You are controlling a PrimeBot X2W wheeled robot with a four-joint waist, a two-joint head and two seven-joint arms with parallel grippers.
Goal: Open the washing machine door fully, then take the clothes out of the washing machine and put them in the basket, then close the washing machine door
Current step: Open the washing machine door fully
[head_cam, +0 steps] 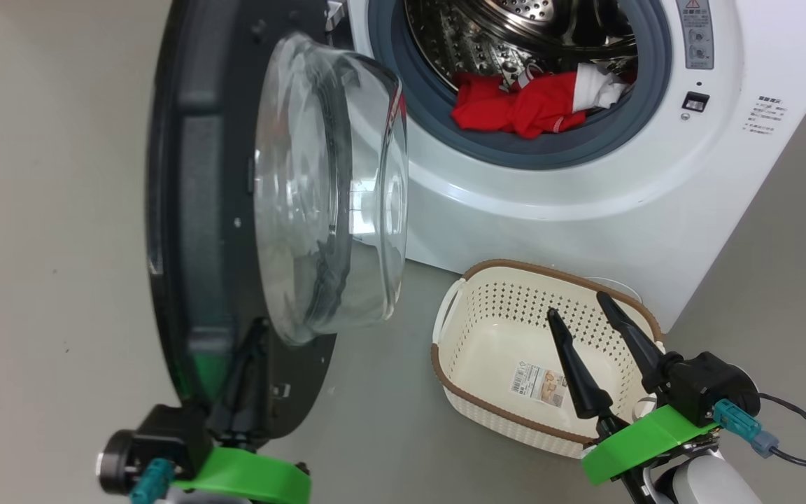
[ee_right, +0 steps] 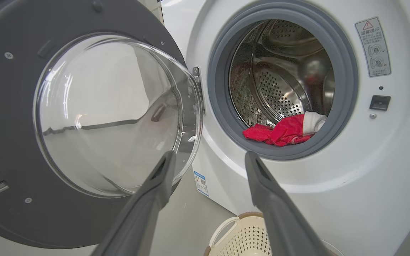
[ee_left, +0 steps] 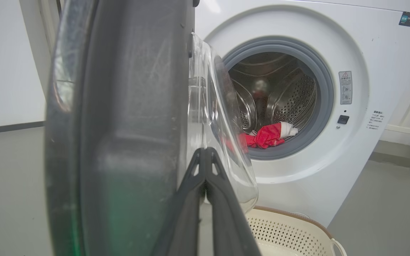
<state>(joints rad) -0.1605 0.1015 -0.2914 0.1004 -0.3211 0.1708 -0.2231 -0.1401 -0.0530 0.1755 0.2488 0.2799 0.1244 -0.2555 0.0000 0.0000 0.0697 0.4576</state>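
The washing machine door (head_cam: 193, 210) stands swung out to the left, nearly edge-on, its clear glass bowl (head_cam: 326, 189) bulging toward the washing machine (head_cam: 585, 203). My left gripper (head_cam: 259, 325) is shut, its tips resting against the door's inner face below the bowl; in the left wrist view the closed fingers (ee_left: 205, 149) meet beside the door (ee_left: 126, 124). Red clothes (head_cam: 522, 108) with white trim lie at the front of the drum, on the grey gasket. The cream basket (head_cam: 487, 269) sits on the floor below the opening. My right gripper (head_cam: 575, 304) hovers open above it, holding nothing.
Grey floor surrounds the machine on both sides. A dark cable (head_cam: 802, 420) trails from my right wrist at the lower right. The door's black rim stands close to my left arm. In the right wrist view the basket's handle (ee_right: 226, 227) shows below the open fingers.
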